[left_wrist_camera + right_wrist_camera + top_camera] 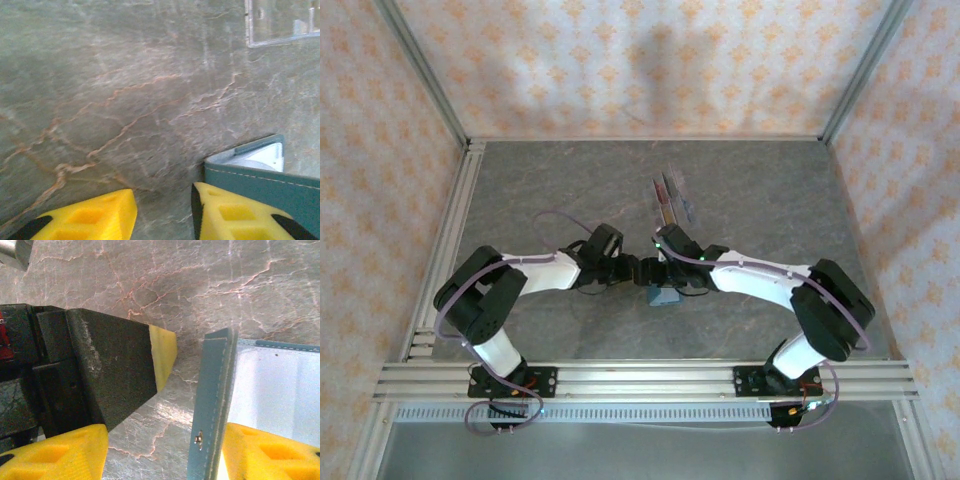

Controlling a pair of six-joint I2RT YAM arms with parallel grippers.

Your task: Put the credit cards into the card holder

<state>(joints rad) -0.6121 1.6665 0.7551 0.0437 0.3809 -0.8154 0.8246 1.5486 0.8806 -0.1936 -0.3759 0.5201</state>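
Though half hidden from above, one card holder (666, 297) lies opened on the table (770, 200) front-middle, one flap standing on edge inside my right gripper (165, 442), whose jaws sit wide apart, clamping nothing. My left gripper (161, 200) gapes too, its rt finger (235, 215) just beside the holder's teal edge, rest cut off. Farther back, credit cards (669, 200) stand in one clear rack (280, 22): too thin & blurred to count surely, approx three.
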